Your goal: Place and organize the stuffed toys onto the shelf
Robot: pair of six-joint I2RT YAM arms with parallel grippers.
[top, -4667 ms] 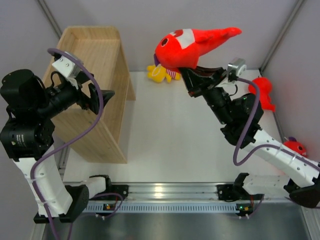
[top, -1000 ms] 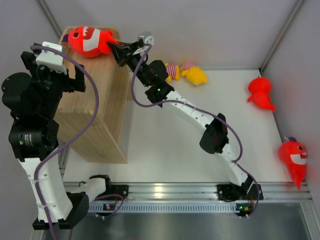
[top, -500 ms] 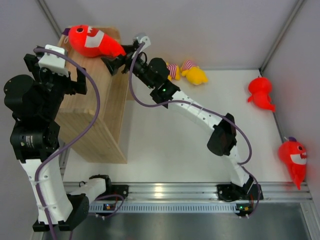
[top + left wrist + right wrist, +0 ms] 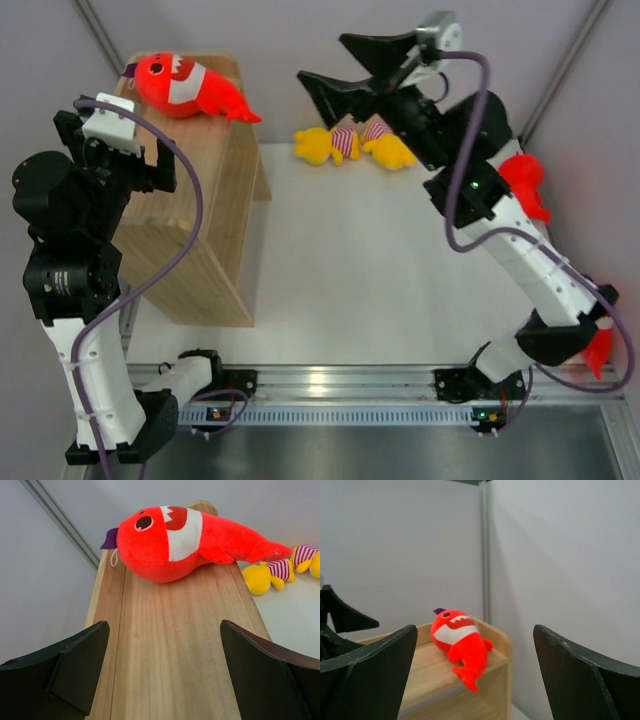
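Note:
One red shark (image 4: 187, 85) lies on its side at the far end of the shelf's (image 4: 190, 200) top, its tail poking over the right edge. In the left wrist view the shark (image 4: 175, 535) rests beyond my open left gripper (image 4: 162, 630), which hovers over the bare wood with nothing between its fingers. My right gripper (image 4: 322, 62) hangs open and empty in the air to the right of the shelf, facing the shark (image 4: 460, 642). Two yellow striped toys (image 4: 325, 145) (image 4: 390, 148) lie on the table at the back. A second red shark (image 4: 525, 180) sits far right, partly behind the right arm.
A bit of a third red shark (image 4: 600, 355) shows at the right edge, mostly hidden by the right arm's lower link. Grey walls close in the back and both sides. The white table (image 4: 340, 270) spreads between the shelf and the right arm.
My right gripper opened, let go of the red shark on the shelf top, and pulled back up and to the right. The shark's tail settled over the edge. The left arm barely moved.

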